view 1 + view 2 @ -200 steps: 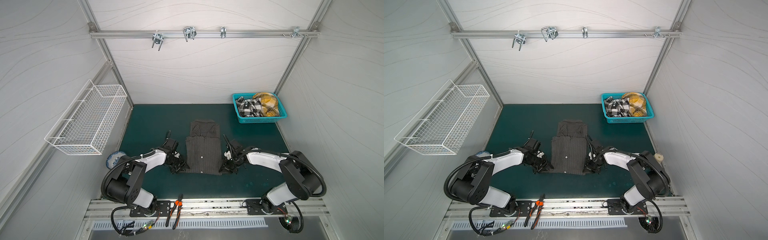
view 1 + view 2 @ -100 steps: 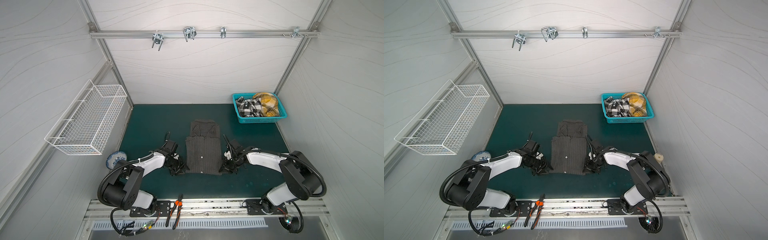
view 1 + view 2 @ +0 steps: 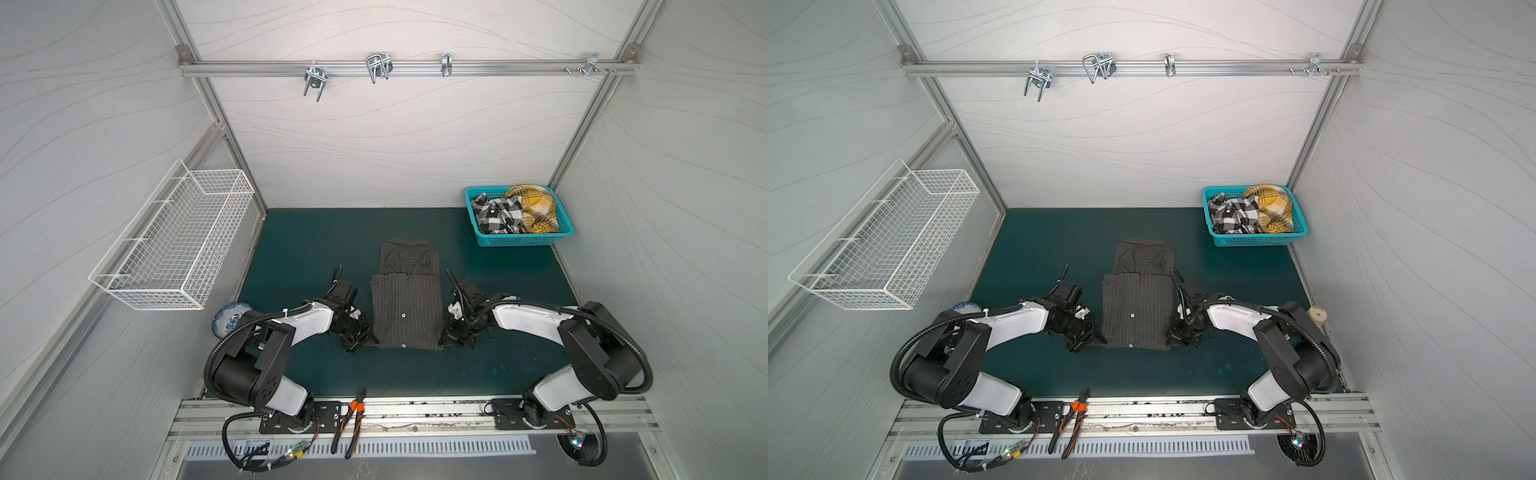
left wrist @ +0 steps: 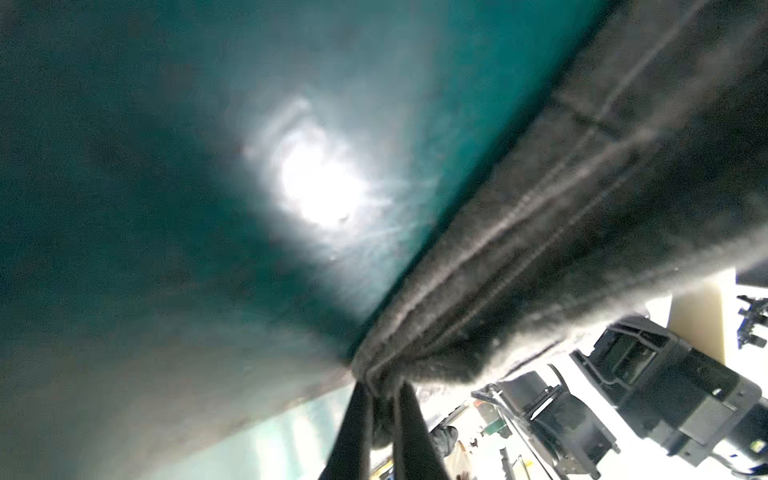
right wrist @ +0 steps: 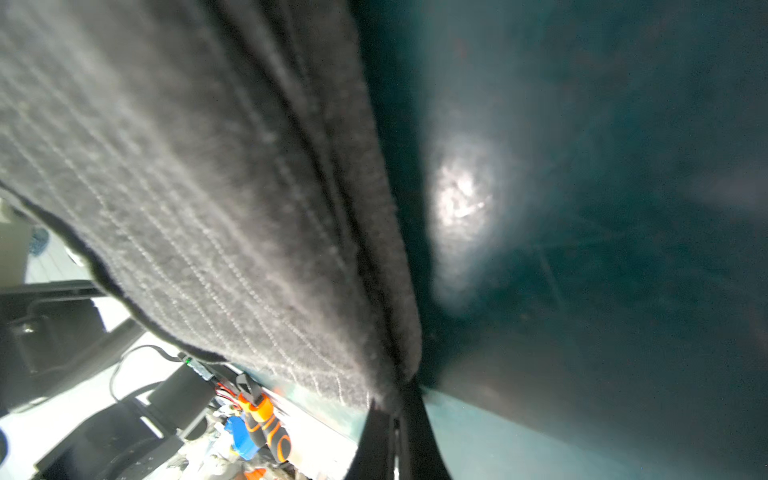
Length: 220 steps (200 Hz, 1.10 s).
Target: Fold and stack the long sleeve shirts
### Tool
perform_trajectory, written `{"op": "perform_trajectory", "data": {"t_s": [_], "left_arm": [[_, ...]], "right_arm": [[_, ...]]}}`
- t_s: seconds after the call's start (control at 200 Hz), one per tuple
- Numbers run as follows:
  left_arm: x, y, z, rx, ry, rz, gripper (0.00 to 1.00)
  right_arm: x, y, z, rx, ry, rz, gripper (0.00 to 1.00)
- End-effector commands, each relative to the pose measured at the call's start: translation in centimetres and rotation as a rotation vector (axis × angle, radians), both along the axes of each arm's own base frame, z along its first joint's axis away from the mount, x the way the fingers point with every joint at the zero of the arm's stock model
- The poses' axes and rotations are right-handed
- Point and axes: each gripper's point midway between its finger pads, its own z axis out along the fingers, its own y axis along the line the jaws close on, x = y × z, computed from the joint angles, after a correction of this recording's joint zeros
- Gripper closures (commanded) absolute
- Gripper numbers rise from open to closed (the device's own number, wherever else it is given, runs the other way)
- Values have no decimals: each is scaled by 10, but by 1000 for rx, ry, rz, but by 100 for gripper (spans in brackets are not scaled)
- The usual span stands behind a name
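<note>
A dark grey pinstriped long sleeve shirt [image 3: 405, 307] [image 3: 1136, 309] lies on the green mat in both top views, its sides folded in, collar toward the back wall. My left gripper [image 3: 368, 341] [image 3: 1096, 341] pinches its near left corner; in the left wrist view the left gripper [image 4: 380, 388] is shut on bunched grey cloth [image 4: 540, 232]. At the near right corner my right gripper [image 3: 442, 341] [image 3: 1169, 340] grips the hem. The right wrist view shows the right gripper [image 5: 395, 405] shut on the shirt's edge [image 5: 208, 187].
A teal basket [image 3: 519, 240] [image 3: 1258, 240] at the back right holds checked and yellow plaid garments. A white wire basket [image 3: 174, 245] hangs on the left wall. Orange-handled pliers [image 3: 349, 419] lie on the front rail. A patterned bowl [image 3: 228, 324] sits behind the left arm.
The left gripper slid in to the shirt's near left corner and shut on it. The right gripper tightened on the near right corner. The shirt has not shifted.
</note>
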Motion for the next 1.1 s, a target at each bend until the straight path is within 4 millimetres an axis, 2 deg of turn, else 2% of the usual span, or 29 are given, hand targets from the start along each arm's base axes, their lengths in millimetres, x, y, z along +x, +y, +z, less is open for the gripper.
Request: {"op": "perform_trajectory", "data": {"t_s": [0.0,0.03,0.42,0.62,0.73,0.805,0.855,0.9,0.97,1.095], "left_arm": [[-12,13,-23,92,45,-1,98],[-12,12,-23,90,45,-2,100],[-20,5,-2,57,1,-23,100],[-24,-2,4,58,-30,-41,100],[-23,-8,4,33,-39,-29,100],[-22,-12,5,38,-54,-40,100],[-21,-13,5,46,-60,-52,100],[-21,-14,5,50,-56,-56,100],[-22,-12,3,61,-53,-56,100],[-23,-13,0,58,-58,-53,100]], "right_arm": [[-7,-9,-11,-56,19,-6,100],[-6,-9,-10,-54,16,-5,100],[-15,-11,19,-70,-40,33,100],[-18,-17,25,-86,-51,41,100],[-17,-18,26,-95,-56,40,96],[-18,-20,26,-104,-58,41,85],[-19,-25,25,-126,-57,36,67],[-20,-28,25,-136,-54,28,57],[-24,-31,22,-144,-41,16,50],[-28,-30,16,-126,-22,10,48]]}}
